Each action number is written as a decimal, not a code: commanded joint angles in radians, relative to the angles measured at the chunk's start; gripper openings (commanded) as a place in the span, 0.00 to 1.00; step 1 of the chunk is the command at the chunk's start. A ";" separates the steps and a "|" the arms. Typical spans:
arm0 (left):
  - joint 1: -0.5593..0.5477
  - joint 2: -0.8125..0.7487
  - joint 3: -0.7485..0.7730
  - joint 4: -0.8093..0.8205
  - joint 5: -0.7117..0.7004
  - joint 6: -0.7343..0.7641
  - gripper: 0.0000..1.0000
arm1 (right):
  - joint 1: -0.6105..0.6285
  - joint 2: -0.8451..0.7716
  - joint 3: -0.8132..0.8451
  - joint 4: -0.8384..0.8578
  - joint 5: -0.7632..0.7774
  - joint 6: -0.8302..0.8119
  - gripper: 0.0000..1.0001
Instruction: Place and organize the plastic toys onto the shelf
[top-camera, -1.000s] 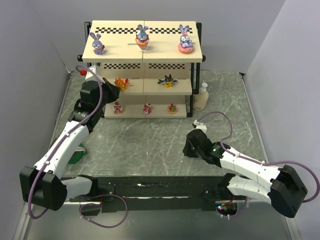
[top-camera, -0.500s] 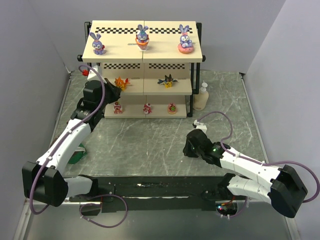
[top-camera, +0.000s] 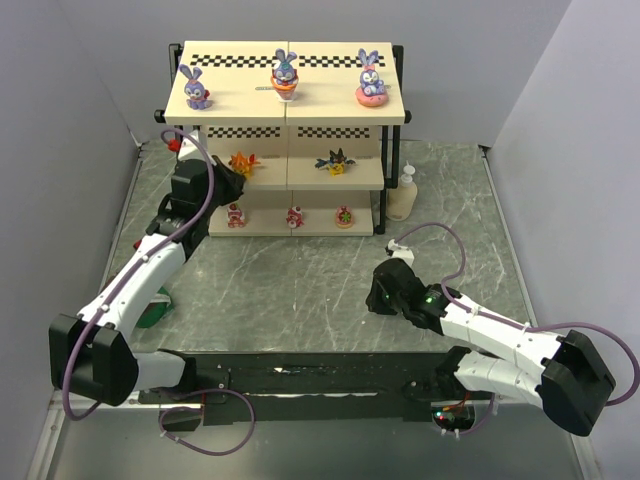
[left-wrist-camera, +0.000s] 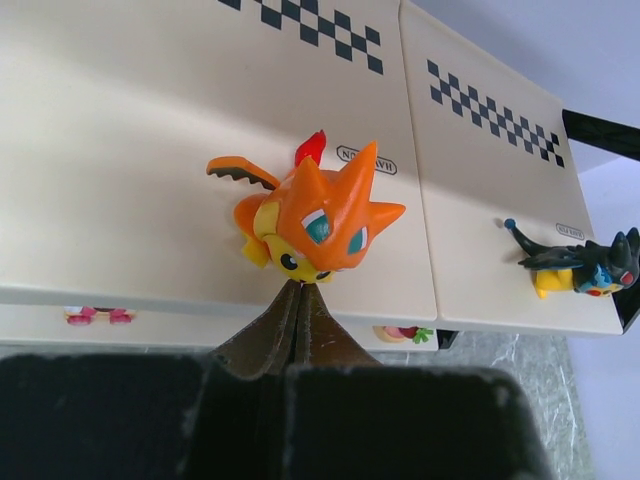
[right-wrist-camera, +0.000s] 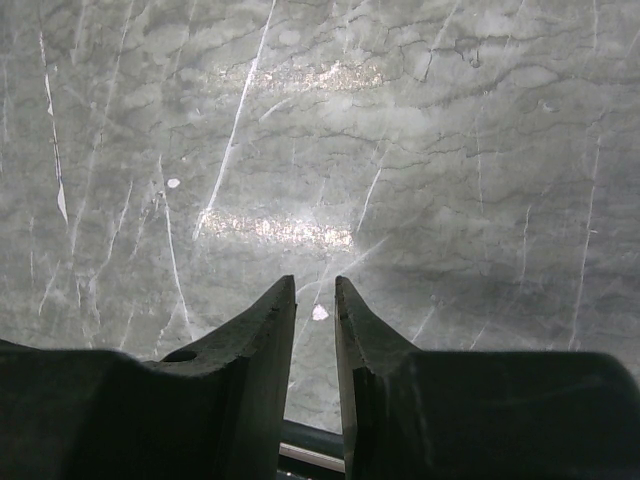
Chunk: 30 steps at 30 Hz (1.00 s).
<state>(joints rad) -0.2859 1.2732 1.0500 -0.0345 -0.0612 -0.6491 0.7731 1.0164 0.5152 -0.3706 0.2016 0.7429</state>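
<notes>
Left gripper (left-wrist-camera: 300, 292): closed, both fingers pressed flat together with nothing between them; raised to the middle board at the left end of the shelf (top-camera: 240, 98).
Left gripper tip: right at the lower face of the orange spiky creature (left-wrist-camera: 318, 222); contact or a hair's gap cannot be told.
Orange spiky creature: straight ahead of the left gripper's tip, near the front edge of the middle board, one wing spread to its left.
Dark winged figure (left-wrist-camera: 585, 268): on the same board, well off to the right of the left gripper, on the neighbouring panel.
Red-pink figures (top-camera: 295, 215): three in a row on the lowest board, below and beyond the left gripper; the leftmost lies nearest it.
Bunnies (top-camera: 285, 75): three spaced along the top board, above the left gripper and farther back.
Right gripper (right-wrist-camera: 315, 290): fingers slightly apart, a narrow slot between them, holding nothing; pointing down at the bare marbled table (right-wrist-camera: 420, 150).
Right gripper's place: low over the table, well apart from the shelf, with every toy far ahead of it.
Pump bottle (top-camera: 405, 193): on the table beside the shelf's right end, ahead of the right gripper.
</notes>
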 joint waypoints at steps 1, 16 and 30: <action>-0.006 0.009 0.054 0.061 -0.035 -0.020 0.01 | -0.009 -0.021 0.005 0.006 0.030 0.006 0.30; -0.006 0.043 0.070 0.067 -0.054 -0.001 0.01 | -0.012 -0.044 0.002 -0.008 0.035 0.009 0.30; -0.032 -0.135 0.015 -0.013 -0.092 0.002 0.11 | -0.014 -0.070 0.009 -0.022 0.030 0.018 0.38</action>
<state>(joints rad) -0.3038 1.2541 1.0744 -0.0444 -0.1143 -0.6483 0.7666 0.9718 0.5152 -0.3820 0.2020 0.7502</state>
